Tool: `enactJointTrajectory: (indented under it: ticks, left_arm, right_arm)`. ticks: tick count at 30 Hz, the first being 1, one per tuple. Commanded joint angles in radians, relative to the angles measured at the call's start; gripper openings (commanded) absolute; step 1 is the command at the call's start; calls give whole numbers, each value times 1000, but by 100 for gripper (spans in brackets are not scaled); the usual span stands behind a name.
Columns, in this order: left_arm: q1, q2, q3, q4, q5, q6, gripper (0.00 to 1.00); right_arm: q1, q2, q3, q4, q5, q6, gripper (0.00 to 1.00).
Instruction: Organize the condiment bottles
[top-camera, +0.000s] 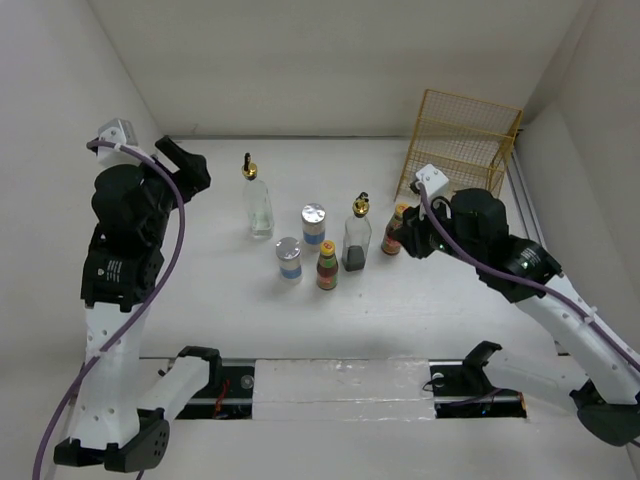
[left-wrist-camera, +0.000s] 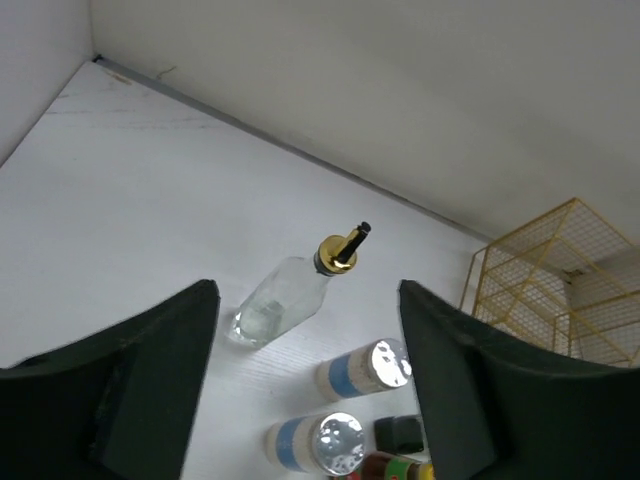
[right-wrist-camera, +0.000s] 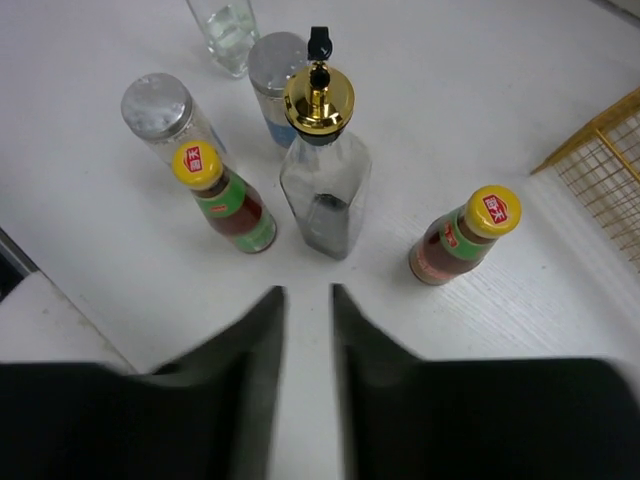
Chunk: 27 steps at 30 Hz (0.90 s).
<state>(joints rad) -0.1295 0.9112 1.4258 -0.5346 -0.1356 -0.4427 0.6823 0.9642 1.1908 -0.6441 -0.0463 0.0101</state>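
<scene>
Six condiment bottles stand mid-table. A clear glass bottle (top-camera: 258, 208) (left-wrist-camera: 285, 300) with a gold spout is at the left. Right of it are two silver-lidded, blue-labelled jars (top-camera: 314, 224) (top-camera: 289, 257) (left-wrist-camera: 362, 371) (left-wrist-camera: 320, 441). A second spouted glass bottle (top-camera: 356, 238) (right-wrist-camera: 325, 185) holds dark liquid. Two yellow-capped sauce bottles (top-camera: 327, 266) (top-camera: 394, 231) (right-wrist-camera: 228, 198) (right-wrist-camera: 462, 240) flank it. My left gripper (top-camera: 186, 160) (left-wrist-camera: 305, 295) hangs open, high and left of the group. My right gripper (top-camera: 413, 241) (right-wrist-camera: 308, 298) is open by a narrow gap, empty, just short of the dark-liquid bottle.
A yellow wire rack (top-camera: 462, 140) (left-wrist-camera: 560, 285) (right-wrist-camera: 605, 165) stands at the back right corner, close behind my right arm. White walls close the table at the back and sides. A metal rail (top-camera: 340, 385) runs along the near edge.
</scene>
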Motion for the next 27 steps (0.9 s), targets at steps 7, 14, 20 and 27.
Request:
enactJointTrajectory:
  ticks: [7,14,20,27]
  left_arm:
    - [-12,8,-16,96,155,-7,9]
    - [-35,-2,-106,117,101,18,10]
    - [-47,73,-62,163,97,68,20]
    - [-47,158,-24,289,226,104,33]
  right_arm:
    - [26,-25,-95,116,33,39,45]
    - [37,-4,-172,257,52,16,88]
    - [37,66,-184,388,52,-2,89]
    - [37,168,-142,495,29,-21,89]
